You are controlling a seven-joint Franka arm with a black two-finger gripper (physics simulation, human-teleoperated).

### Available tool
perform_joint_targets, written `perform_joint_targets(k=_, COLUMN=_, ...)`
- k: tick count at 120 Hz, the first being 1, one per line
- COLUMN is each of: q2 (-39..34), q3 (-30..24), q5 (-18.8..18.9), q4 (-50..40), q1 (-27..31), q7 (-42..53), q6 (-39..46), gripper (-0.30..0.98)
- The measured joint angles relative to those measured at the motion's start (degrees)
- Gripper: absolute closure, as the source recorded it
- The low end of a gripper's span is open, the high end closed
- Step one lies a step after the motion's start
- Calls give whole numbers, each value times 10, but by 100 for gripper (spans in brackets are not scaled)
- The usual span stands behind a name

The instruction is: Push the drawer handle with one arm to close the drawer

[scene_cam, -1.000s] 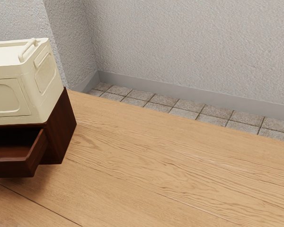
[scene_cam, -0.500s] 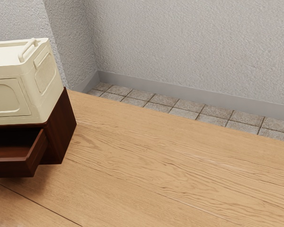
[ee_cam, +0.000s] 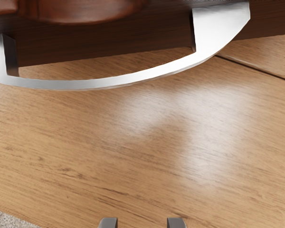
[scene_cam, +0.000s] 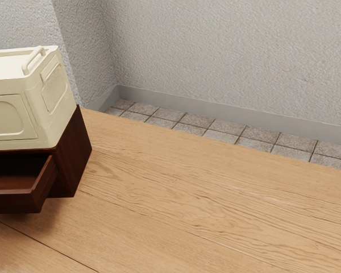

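Silver metal handle (ee_cam: 109, 83) is fixed to the front of the drawer (scene_cam: 17, 203), which stands pulled out of its dark cabinet (scene_cam: 75, 156), the cabinet lying behind the handle. Gripper (ee_cam: 141, 223) is on the outer side of the handle, apparently clear of it; its two fingertips stand apart with a plain gap, nothing held. Step in hand is judged to be the approach for the push. Recommended: centre the hand on the handle's bow, match its height, make contact gently, then press straight toward the cabinet at a steady rate. Force near one end of the handle could skew the drawer and bind it; tips set too high or low could slip past. Pushing should continue until the drawer seats fully.
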Motion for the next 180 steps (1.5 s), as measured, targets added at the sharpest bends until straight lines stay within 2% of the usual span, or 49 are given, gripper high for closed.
perform_joint_targets(k=64, q2=82, q3=12, q5=1, q4=45, q1=-33, q7=14, q6=25, gripper=72)
perform_joint_targets(k=180, q2=197, q3=89, q5=-1, q4=131, q1=-129, q7=23, q6=64, gripper=75)
